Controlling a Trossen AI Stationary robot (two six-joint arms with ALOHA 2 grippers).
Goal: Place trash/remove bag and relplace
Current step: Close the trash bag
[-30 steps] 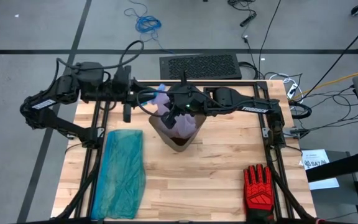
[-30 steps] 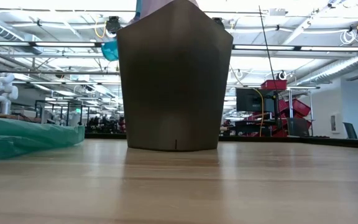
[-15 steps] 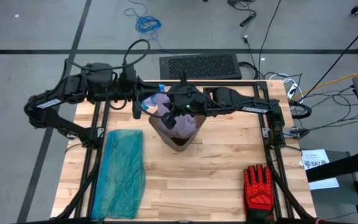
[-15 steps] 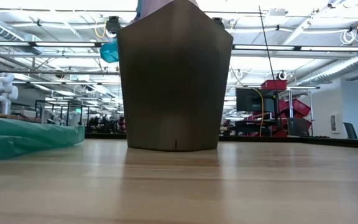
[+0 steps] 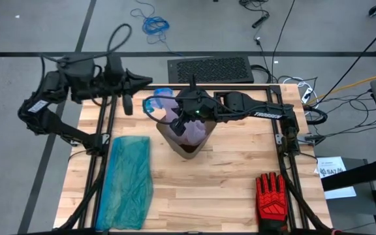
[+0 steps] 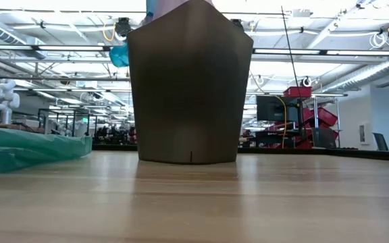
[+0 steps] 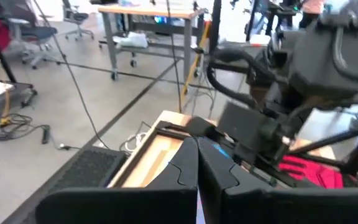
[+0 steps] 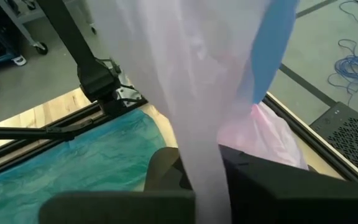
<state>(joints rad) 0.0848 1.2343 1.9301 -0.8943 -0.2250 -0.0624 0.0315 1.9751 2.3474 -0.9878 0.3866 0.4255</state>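
- The left claw (image 5: 147,81) is clenched tight; in its wrist view the two dark fingers (image 7: 185,165) meet with nothing between their tips, and a sliver of bright blue shows beyond them.
- In the high view the blue part hangs at the bag's left side, with a gap between it and the left claw's tip.
- The left arm reaches roughly level from the tabletop's far left corner, its claw pointing toward the bin (image 5: 187,140), above the far edge of the tabletop (image 5: 227,183).
- The right claw (image 5: 178,121) is clamped on the bag's thin pinkish plastic; its wrist view shows the film hanging straight down into the pinch between its fingers.
- The right arm stretches level across the far side of the tabletop, wrist over the bin's mouth.
- The bag is gathered above the brown bin, partly inside it.
- A teal-green plastic bag (image 5: 128,179) lies flat at near left; a red-and-black glove (image 5: 271,199) lies at near right.
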